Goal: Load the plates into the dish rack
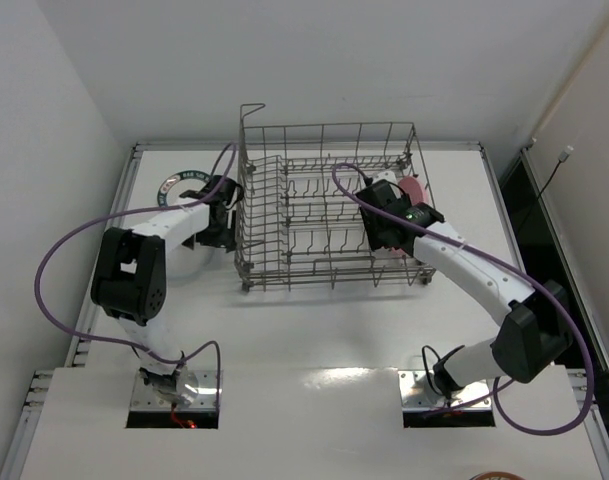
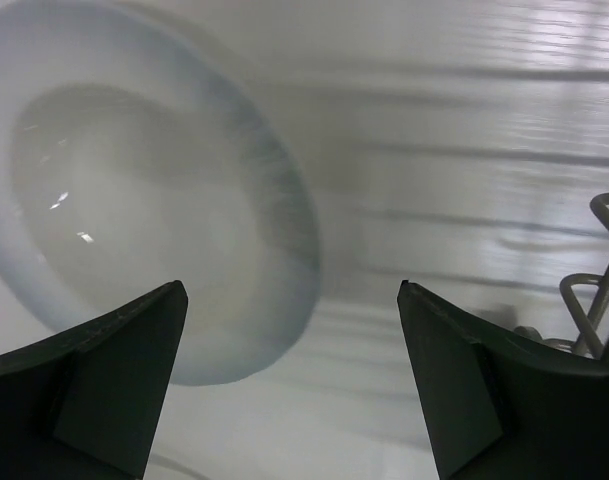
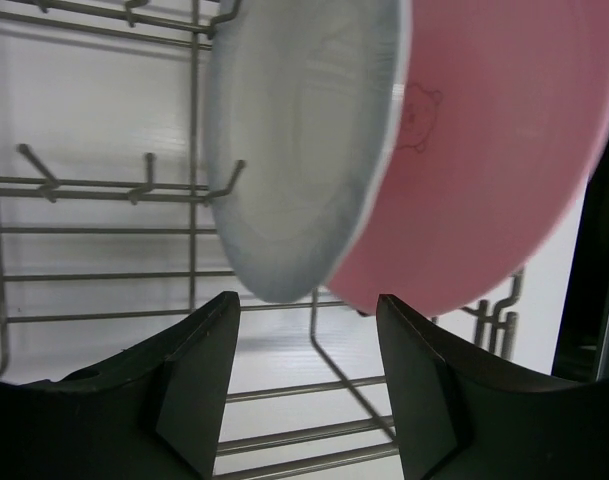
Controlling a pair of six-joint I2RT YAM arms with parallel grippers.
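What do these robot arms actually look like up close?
The left arm and right arm match: white tubular links with chunky black joints. A purple cable loops loosely along each. The left gripper and right gripper each have two dark, matte, wedge-shaped fingers.

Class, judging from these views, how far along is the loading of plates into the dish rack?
Done: a pink plate and a whitish plate stand side by side in the dish rack, in front of the open right gripper. In hand: nothing is gripped; the open left gripper hovers over a second whitish plate lying on the table. Left: that plate and a lettered-rim plate left of the rack.
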